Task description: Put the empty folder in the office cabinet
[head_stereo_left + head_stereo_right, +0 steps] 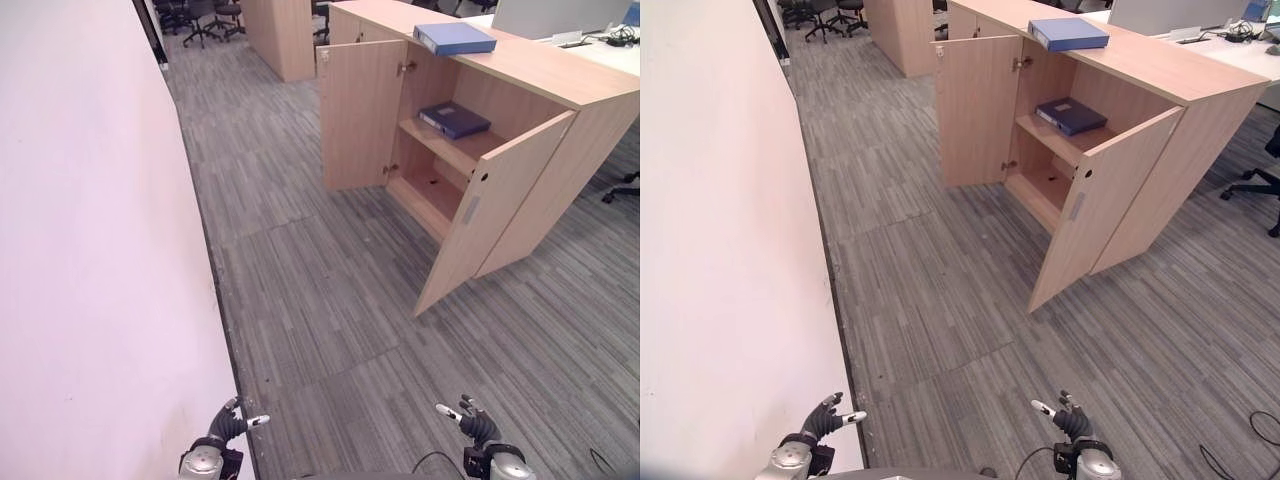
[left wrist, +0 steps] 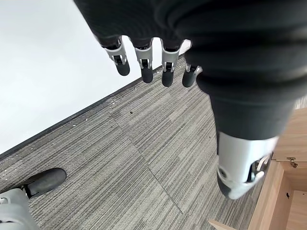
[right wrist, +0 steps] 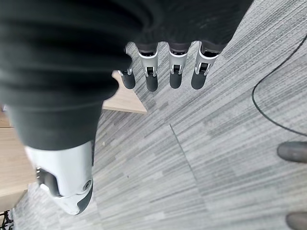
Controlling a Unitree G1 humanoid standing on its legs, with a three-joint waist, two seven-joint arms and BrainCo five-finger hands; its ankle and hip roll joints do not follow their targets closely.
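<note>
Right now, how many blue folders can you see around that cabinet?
2. One blue folder lies flat on top of the cabinet; the other folder lies on the upper shelf inside, behind the open doors. More could be hidden behind the near door.

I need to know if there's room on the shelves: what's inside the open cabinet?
A dark blue folder lies on the cabinet's upper shelf. The lower shelf looks bare where visible; the near door covers part.

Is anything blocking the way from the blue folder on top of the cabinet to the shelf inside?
Nothing visible does. The blue folder lies on the cabinet top, and both cabinet doors stand open. The upper shelf already holds a dark blue folder, with bare room beside it. Both hands, left hand and right hand, hang open, far back.
</note>
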